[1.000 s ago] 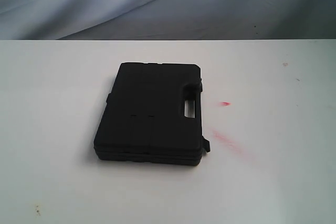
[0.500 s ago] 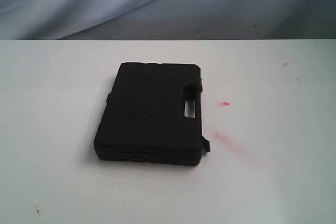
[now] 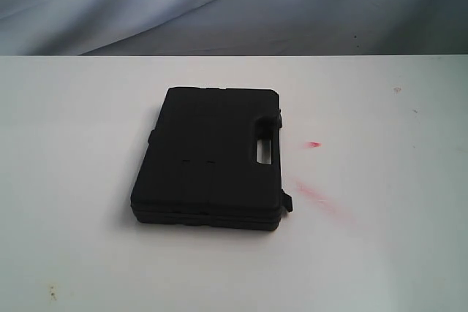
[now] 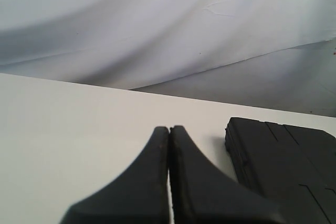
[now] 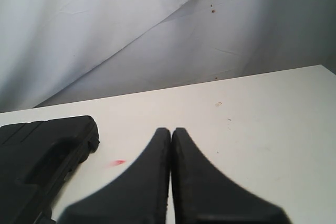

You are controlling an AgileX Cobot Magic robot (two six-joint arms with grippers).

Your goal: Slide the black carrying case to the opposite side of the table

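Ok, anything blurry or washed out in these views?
Exterior view: soft even light, the case reads almost featureless black, the table washed pale. Left wrist view: the left gripper is close and out of focus. Right wrist view: the right gripper is blurred likewise.

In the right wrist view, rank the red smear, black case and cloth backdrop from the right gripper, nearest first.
1. Flat matte black plastic case, its near part closest to the right gripper.
2. Small red smear on the white table, beyond the case's near part.
3. Pale wrinkled cloth backdrop, past the table's far edge.
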